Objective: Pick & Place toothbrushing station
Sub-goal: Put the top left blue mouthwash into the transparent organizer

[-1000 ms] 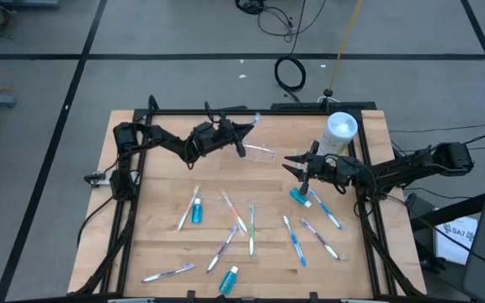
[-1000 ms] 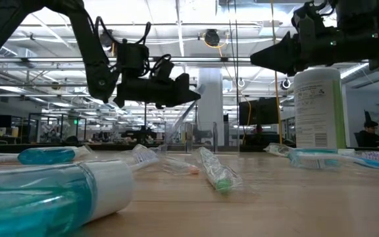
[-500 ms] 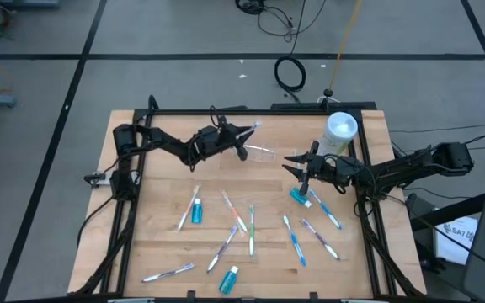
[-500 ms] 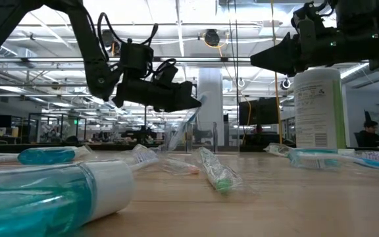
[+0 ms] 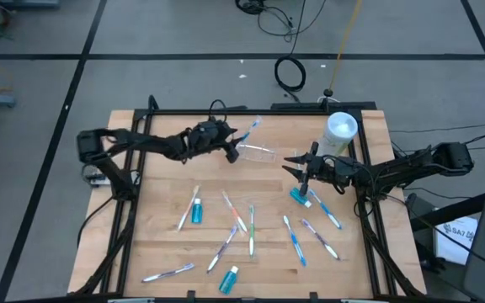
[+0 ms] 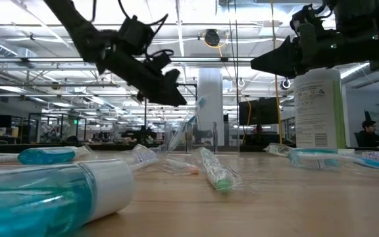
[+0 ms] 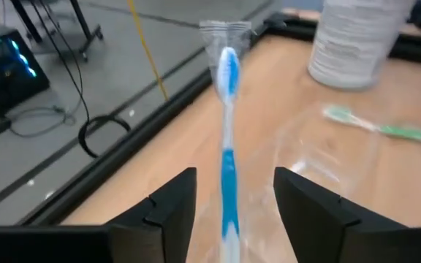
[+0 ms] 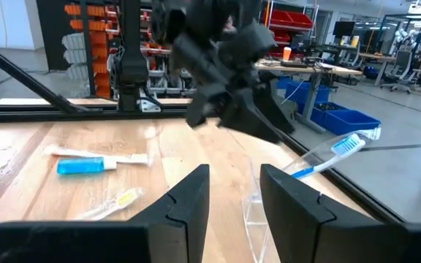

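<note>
One blue toothbrush (image 7: 227,157) released by left gripper (image 5: 230,146), standing in clear holder (image 5: 259,155) at table's far side. Right gripper (image 5: 297,167) spread, idle beside white bottle (image 5: 340,132). Barely begun, judging by many brushes (image 5: 251,229) strewn across table (image 5: 158,244).

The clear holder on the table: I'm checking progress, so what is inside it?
One blue toothbrush stands inside the clear holder. The left gripper has let go of the blue toothbrush; the holder's see-through walls make the bottom uncertain.

Bright overhead light, blurred wrist foregrounds
</note>
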Controlling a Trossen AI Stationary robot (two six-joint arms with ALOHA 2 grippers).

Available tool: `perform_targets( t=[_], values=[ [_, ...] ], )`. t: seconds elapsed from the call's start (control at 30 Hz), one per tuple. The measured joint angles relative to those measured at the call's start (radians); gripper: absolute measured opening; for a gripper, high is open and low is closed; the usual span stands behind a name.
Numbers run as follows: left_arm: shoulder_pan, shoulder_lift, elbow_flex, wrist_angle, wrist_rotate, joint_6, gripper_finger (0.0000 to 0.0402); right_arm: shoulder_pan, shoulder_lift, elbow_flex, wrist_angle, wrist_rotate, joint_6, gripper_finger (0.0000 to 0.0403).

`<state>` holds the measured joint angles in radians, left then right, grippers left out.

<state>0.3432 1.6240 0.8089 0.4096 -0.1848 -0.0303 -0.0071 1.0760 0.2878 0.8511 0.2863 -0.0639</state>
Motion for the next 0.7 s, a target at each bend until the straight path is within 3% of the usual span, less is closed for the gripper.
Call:
perform_targets(
  t=[0.5, 0.7],
  values=[
    [-0.102, -0.358, 0.0, -0.684, 0.002, -0.162, 0.0175, 0.0, 0.0, 0.0, -0.003, 0.0, 0.0, 0.0114],
    [-0.182, -0.368, 0.0, -0.929, 0.006, -0.434, 0.0175, 0.0, 0.0, 0.0, -0.003, 0.0, 0.0, 0.0114]
  ],
)
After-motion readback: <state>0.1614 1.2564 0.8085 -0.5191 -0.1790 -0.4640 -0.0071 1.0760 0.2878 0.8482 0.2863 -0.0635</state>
